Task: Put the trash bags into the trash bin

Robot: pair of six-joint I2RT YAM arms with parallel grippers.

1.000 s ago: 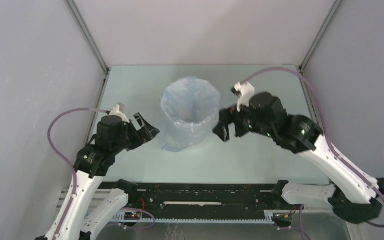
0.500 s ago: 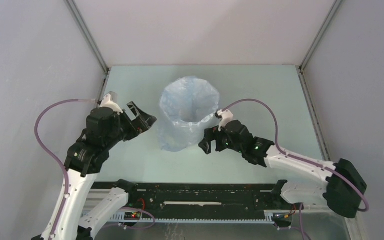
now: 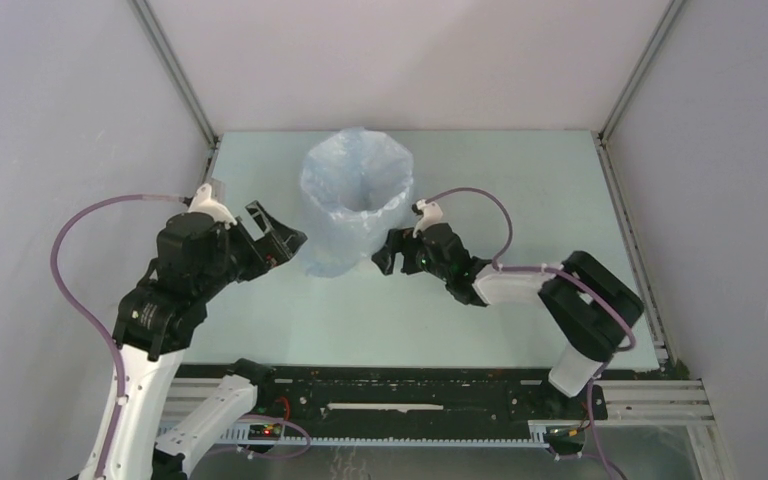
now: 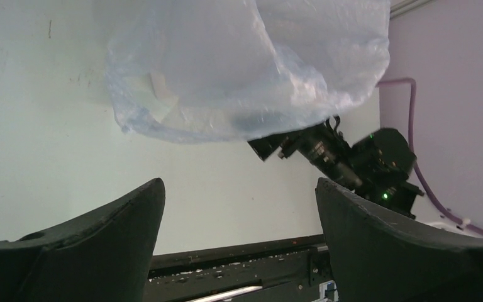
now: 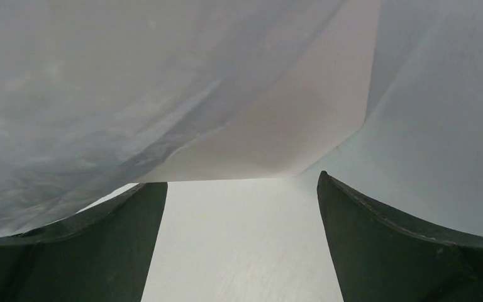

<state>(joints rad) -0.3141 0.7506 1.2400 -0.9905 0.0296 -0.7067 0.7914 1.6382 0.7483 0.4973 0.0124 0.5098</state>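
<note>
Right wrist view: the right jaws gape wide and empty. Just ahead of them stands the tall white faceted plastic bin, upright, draped in the wrinkled pale-blue translucent film bag. Left jaws, likewise apart, wait slightly farther off, opposite.

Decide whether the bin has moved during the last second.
Yes. The bin, under the bag, has shifted left and toward the back edge of the table; the bag's top now reaches that edge in the top view.

A robotics lab cell: plain grey panel walls, aluminium corner posts and a pale green table.
</note>
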